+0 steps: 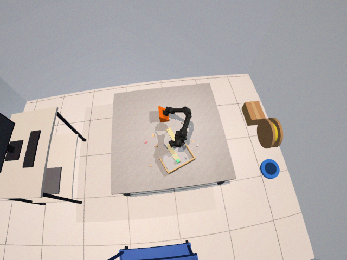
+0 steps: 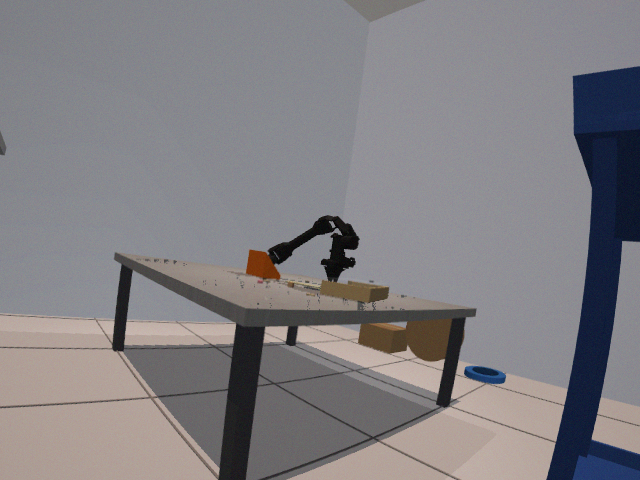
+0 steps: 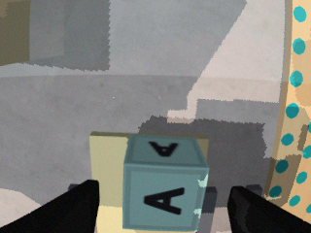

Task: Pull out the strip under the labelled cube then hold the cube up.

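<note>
A teal cube (image 3: 162, 194) (image 1: 177, 160) marked with a black "A" rests on the far end of a pale yellow strip (image 3: 107, 160) (image 1: 171, 133). In the wrist view my gripper (image 3: 165, 194) (image 1: 173, 144) (image 2: 334, 277) is open, low over the table. One black finger stands on each side of the cube, with a gap between each finger and the cube. An orange strip (image 3: 292, 112) with teal dots lies to the right of the cube. The orange strip runs into a flat wooden frame (image 1: 179, 167) (image 2: 354, 290) on the grey table (image 1: 131, 173).
The arm's orange wedge base (image 1: 162, 114) (image 2: 261, 265) stands at the table's middle back. Small loose pieces lie around, such as a pink one (image 1: 145, 142). On the floor are a cardboard box (image 1: 252, 112), a wooden spool (image 1: 269, 132) and a blue ring (image 1: 269, 168).
</note>
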Motion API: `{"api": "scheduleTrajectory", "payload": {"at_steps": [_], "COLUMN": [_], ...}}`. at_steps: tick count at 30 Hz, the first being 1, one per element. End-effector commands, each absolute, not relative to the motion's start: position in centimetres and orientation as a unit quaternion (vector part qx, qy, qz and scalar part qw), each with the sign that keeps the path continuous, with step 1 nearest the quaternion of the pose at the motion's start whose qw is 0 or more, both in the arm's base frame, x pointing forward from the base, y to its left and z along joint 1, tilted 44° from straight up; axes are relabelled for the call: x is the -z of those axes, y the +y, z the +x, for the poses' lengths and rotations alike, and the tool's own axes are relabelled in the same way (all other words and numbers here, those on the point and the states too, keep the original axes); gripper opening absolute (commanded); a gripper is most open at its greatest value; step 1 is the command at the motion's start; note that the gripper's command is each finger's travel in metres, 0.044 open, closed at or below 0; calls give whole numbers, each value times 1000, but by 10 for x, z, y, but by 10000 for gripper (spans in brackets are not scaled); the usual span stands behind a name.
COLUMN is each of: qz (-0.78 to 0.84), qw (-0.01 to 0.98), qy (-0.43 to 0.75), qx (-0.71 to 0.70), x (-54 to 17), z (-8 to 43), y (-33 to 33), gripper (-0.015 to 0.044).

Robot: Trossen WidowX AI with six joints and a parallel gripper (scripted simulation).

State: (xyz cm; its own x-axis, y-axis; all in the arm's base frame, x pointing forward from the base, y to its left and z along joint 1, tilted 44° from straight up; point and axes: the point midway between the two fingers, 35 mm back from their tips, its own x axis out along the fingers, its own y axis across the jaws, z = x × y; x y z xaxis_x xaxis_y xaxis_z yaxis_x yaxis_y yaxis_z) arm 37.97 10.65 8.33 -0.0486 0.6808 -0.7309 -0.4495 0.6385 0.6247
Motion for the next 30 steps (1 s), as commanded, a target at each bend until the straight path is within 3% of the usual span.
{"api": "scheduleTrajectory", "payload": {"at_steps": [1,13,17,24,28,30], "qz": [103,104,98,98,98,98], "qw": [681,681,682,682,682,682], "qy": [595,595,594,594,595,595], "qx": [-414,-414,-415,-415,-415,-414], "x": [-77,-68,-70,-70,-71,-74], "z": [379,377,378,378,375,368], "y": [112,122,120,120,117,109], "gripper": [250,250,145,98,0,0]}}
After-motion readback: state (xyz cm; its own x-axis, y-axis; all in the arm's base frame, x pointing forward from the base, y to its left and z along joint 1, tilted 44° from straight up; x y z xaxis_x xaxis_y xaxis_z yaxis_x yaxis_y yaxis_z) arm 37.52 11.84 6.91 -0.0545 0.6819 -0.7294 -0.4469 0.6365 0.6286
